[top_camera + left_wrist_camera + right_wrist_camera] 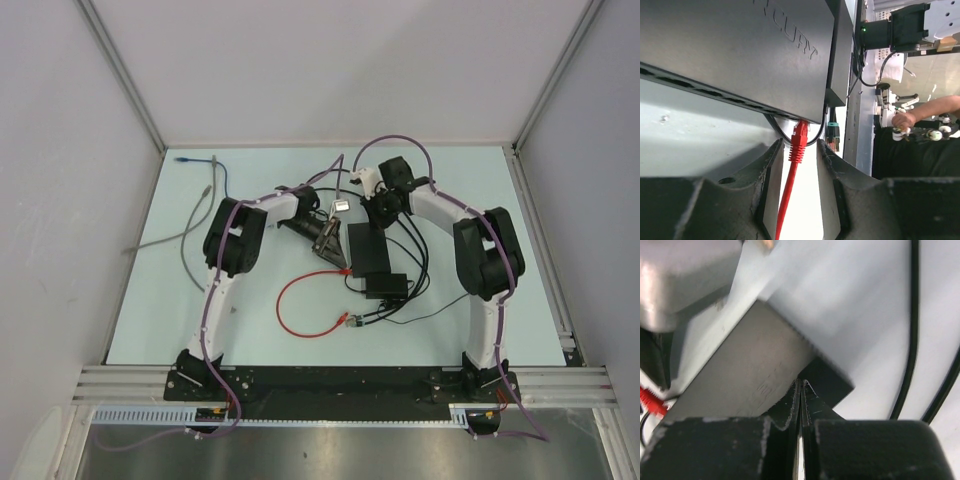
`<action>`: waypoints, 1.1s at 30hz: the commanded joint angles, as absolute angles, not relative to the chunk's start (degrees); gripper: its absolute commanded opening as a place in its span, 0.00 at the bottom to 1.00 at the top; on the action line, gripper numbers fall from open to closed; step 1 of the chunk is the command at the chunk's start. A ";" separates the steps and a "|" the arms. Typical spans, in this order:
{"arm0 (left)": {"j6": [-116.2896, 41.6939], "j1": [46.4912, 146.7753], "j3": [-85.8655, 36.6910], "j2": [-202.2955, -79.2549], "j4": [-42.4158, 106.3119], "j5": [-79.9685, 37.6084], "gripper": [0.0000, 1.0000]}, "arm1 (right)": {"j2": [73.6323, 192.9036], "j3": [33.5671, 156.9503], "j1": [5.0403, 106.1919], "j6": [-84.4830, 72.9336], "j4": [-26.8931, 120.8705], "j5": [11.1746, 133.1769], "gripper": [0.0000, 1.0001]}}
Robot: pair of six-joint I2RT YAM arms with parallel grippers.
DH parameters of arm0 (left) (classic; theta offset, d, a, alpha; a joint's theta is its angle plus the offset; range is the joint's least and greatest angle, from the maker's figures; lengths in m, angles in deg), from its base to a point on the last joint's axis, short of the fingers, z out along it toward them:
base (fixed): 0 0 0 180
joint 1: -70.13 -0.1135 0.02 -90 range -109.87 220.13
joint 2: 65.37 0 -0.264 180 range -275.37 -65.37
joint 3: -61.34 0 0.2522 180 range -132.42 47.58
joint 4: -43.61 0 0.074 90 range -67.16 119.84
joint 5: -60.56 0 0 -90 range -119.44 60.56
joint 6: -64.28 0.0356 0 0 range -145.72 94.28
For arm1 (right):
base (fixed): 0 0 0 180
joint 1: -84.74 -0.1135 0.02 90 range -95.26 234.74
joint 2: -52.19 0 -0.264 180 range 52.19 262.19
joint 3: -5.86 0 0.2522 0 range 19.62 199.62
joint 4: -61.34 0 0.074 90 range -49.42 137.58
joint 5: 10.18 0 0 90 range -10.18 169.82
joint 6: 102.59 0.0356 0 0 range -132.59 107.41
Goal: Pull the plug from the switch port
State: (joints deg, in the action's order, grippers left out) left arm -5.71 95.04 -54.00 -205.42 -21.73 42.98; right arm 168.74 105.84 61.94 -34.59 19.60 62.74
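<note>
The switch is a flat black box at the table's middle. A red plug sits in a socket on its edge, and its red cable loops toward the front. My left gripper is at the switch's left edge. In the left wrist view it is open, with a finger on each side of the plug's boot and not touching it. My right gripper is shut and empty. Its tips rest on the far end of the switch.
A smaller black box with thin black leads lies just in front of the switch. A grey cable with a blue plug lies at the back left. The small silver object above the table is my left wrist camera. Enclosure walls surround the table.
</note>
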 commanded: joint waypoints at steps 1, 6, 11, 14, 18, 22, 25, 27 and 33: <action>-2.60 95.71 -52.53 -204.50 -22.01 45.44 0.39 | 165.84 102.51 61.63 -33.15 10.58 64.96 0.03; -4.01 95.71 -51.82 -205.03 -20.78 45.62 0.41 | 158.63 101.28 60.75 -33.25 8.13 63.83 0.04; -3.83 95.71 -52.09 -206.78 -20.96 47.29 0.40 | 158.97 95.66 58.56 -31.93 8.29 62.16 0.04; -3.92 95.80 -51.13 -206.61 -20.34 48.08 0.40 | 161.25 93.37 58.03 -30.61 9.87 61.71 0.04; -6.72 96.15 -50.42 -206.61 -17.10 48.17 0.38 | 165.99 93.28 58.02 -29.82 12.42 62.24 0.04; -9.54 96.50 -52.43 -207.40 -15.60 50.27 0.29 | 170.03 93.28 58.46 -30.17 12.87 61.62 0.04; -10.07 96.85 -54.37 -207.66 -15.77 50.71 0.25 | 172.58 93.28 59.16 -30.17 12.87 60.66 0.04; -10.25 96.94 -54.63 -207.84 -15.77 51.15 0.22 | 173.12 93.28 59.43 -29.90 13.13 60.83 0.04; -11.48 97.03 -54.55 -208.45 -15.60 52.74 0.21 | 174.44 93.36 59.52 -28.85 13.74 61.53 0.04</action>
